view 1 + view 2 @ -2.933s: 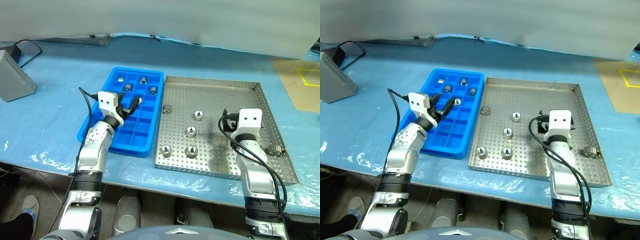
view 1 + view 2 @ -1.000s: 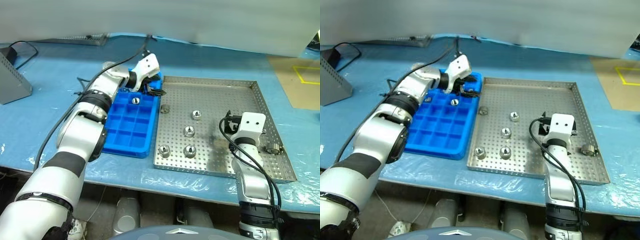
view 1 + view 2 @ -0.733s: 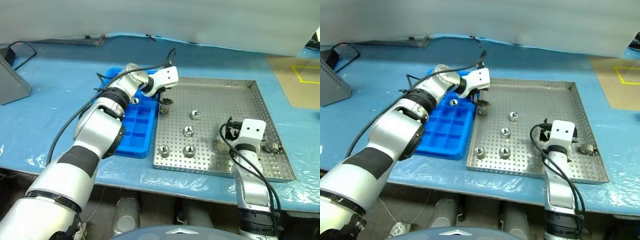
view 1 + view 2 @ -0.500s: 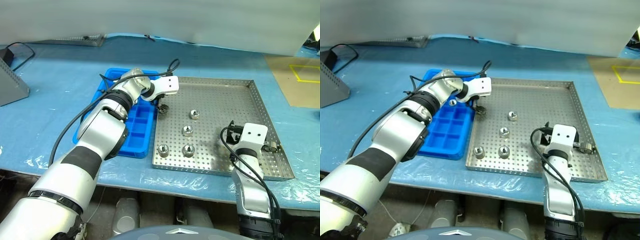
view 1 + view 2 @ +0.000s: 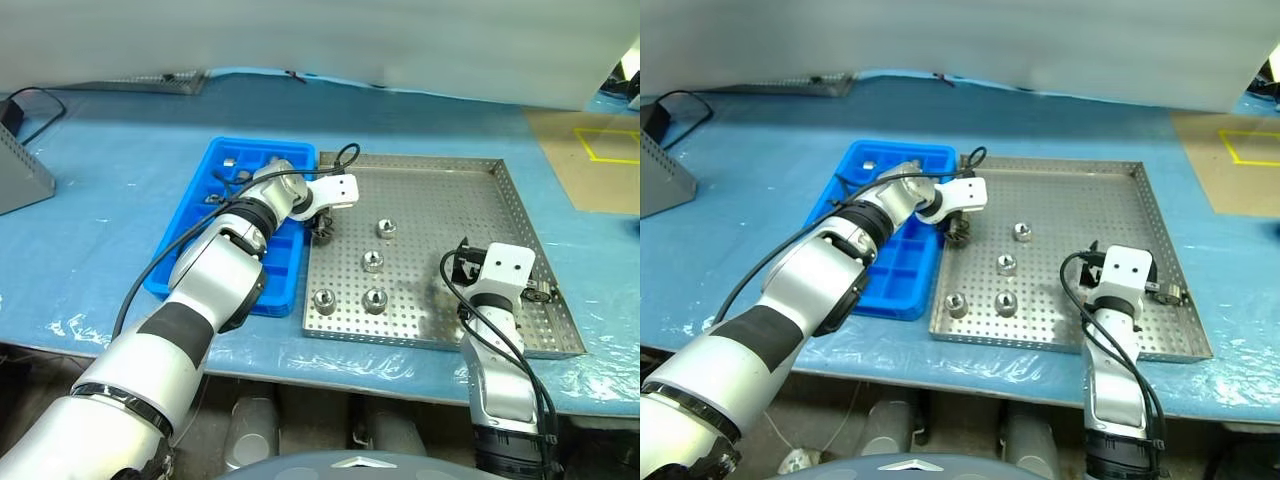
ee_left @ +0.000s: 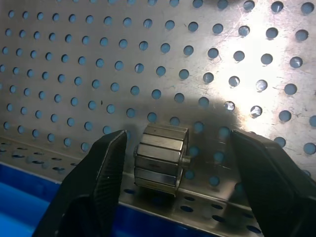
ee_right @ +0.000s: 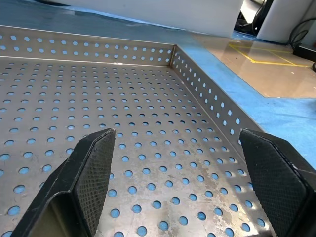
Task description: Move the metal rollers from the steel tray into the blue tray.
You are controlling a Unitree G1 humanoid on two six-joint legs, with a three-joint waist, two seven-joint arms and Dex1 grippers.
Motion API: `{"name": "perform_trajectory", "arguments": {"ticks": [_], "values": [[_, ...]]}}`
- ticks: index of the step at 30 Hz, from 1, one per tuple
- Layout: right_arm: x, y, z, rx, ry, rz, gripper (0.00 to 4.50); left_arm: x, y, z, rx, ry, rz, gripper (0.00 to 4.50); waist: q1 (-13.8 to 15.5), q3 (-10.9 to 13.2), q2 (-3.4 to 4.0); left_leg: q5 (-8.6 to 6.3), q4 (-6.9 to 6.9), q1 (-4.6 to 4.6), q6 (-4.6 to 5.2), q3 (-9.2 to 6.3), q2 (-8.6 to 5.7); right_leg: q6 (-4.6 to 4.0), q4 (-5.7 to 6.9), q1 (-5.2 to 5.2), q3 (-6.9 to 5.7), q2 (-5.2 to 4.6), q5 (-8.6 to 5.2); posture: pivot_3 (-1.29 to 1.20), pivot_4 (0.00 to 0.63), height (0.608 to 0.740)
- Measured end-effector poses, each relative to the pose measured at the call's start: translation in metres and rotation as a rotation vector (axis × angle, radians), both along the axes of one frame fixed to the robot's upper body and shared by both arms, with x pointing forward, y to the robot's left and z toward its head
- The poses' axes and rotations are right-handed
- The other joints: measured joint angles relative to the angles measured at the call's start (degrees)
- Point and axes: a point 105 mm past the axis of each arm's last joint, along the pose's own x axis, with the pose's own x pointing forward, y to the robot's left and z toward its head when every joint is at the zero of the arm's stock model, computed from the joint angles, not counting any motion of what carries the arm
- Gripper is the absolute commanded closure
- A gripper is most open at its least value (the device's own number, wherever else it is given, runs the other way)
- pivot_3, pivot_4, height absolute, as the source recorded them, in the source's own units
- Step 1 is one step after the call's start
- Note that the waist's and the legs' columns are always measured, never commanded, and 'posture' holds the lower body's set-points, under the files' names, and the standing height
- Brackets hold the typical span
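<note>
The left claw is released, its fingers straddling 1 metal roller lying on its side against the steel tray rim nearest the blue tray, likely lined up to clamp it. The right claw hangs released over bare perforated floor.

Both arms have silver-grey rounded segments with black bands at the joints. Each ends in a white boxy wrist block (two small dark dots on its face). Thin black cables loop beside both arms. The left pincer and the right pincer have black textured fingers.
</note>
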Motion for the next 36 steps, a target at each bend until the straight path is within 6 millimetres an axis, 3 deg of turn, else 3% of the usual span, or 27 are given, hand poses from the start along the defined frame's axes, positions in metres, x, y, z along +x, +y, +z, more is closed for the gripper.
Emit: {"name": "perform_trajectory", "arguments": {"ticks": [8, 11, 14, 16, 20, 31, 36], "values": [[-0.004, 0.0, -0.006, 0.012, 0.014, -0.023, 0.34, 0.004, 0.008, -0.006, 0.023, -0.028, 0.046, 0.98, -0.89, 0.0, -0.01, 0.01, -0.05, 0.65, -0.06, 0.0, 0.02, 0.39, -0.12, 0.62, 0.0, 0.0, -0.23, -0.12, 0.15, 0.74], [-0.004, 0.0, -0.006, 0.012, 0.014, -0.025, 0.29, 0.005, 0.012, -0.006, 0.043, -0.034, 0.048, 1.58, -1.41, 0.0, 0.0, 0.02, -0.07, 0.7, -0.06, 0.0, 0.02, 0.4, -0.14, 0.65, 0.0, 0.0, -0.23, -0.12, 0.15, 0.74], [-0.005, -0.001, -0.007, 0.013, 0.016, -0.027, 0.29, 0.006, 0.014, -0.006, 0.046, -0.04, 0.052, 2.6, -1.56, 0.0, 0.0, 0.02, -0.1, 0.71, -0.07, 0.0, 0.02, 0.4, -0.16, 0.64, 0.0, 0.01, -0.23, -0.12, 0.15, 0.74], [-0.005, -0.001, -0.007, 0.013, 0.016, -0.027, 0.29, 0.007, 0.014, -0.005, 0.046, -0.048, 0.054, 2.6, -1.56, 0.0, 0.0, 0.02, -0.13, 0.71, -0.07, 0.0, 0.02, 0.4, -0.19, 0.64, 0.0, 0.01, -0.23, -0.12, 0.15, 0.74], [-0.005, -0.001, -0.007, 0.013, 0.016, -0.027, 0.29, 0.007, 0.017, -0.006, 0.047, -0.043, 0.048, 3.31, -1.69, 0.0, 0.0, 0.02, -0.26, 0.68, -0.07, 0.0, 0.02, 0.39, -0.32, 0.61, 0.0, 0.02, -0.23, -0.12, 0.15, 0.74], [-0.003, 0.004, -0.006, 0.021, 0.009, -0.019, 0.29, 0.008, 0.037, -0.004, 0.016, -0.011, 0.06, 3.31, -3.64, 0.01, -0.01, 0.03, -0.44, 0.66, -0.1, 0.01, 0.05, 0.38, -0.44, 0.48, 0.0, 0.06, -0.22, -0.12, 0.15, 0.74], [-0.003, 0.004, -0.005, 0.024, 0.005, -0.027, 0.29, 0.001, 0.038, 0.007, -0.139, 0.09, 0.022, 3.31, -3.59, 0.01, -0.02, 0.03, -0.5, 0.16, -0.08, 0.01, 0.01, -0.07, -0.54, 0.03, -0.01, 0.05, 0.03, -0.12, 0.15, 0.74]]}}
